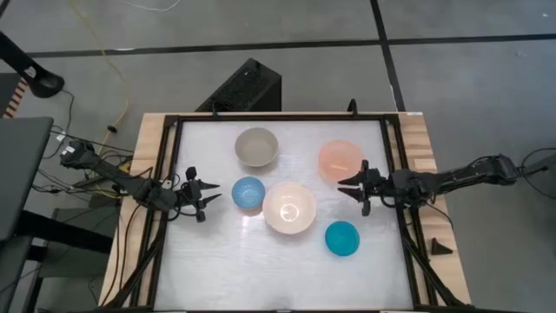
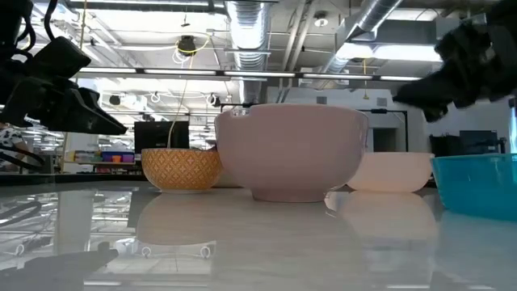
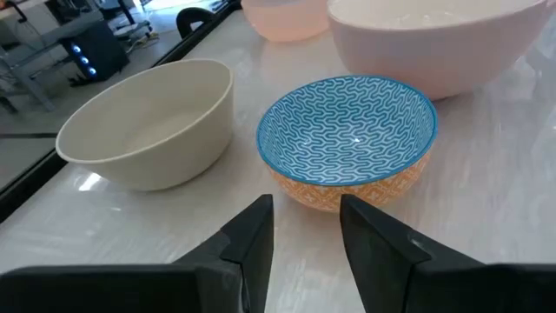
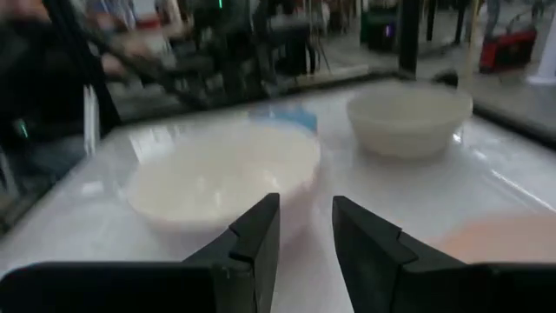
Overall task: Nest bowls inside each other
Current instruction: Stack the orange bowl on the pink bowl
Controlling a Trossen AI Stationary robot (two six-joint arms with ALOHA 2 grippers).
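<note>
Five bowls stand apart on their bases on the white table. They are a grey-beige bowl (image 1: 256, 146), a salmon-orange bowl (image 1: 340, 161), a small bowl (image 1: 248, 193) with a blue pattern inside and an orange outside (image 3: 347, 139), a large cream-white bowl (image 1: 289, 208) and a teal bowl (image 1: 341, 238). My left gripper (image 1: 208, 195) hovers open just left of the patterned bowl, pointing at it (image 3: 304, 204). My right gripper (image 1: 347, 185) is open above the table, beside the salmon-orange bowl's near side, and faces the cream-white bowl (image 4: 221, 178). Neither gripper has anything between its fingers.
A black frame (image 1: 395, 174) and wooden side rails (image 1: 426, 152) border the table. Bare tabletop lies along the near edge (image 1: 261, 269) and the far left corner (image 1: 204, 143). A dark box (image 1: 248, 87) stands on the floor beyond the far edge.
</note>
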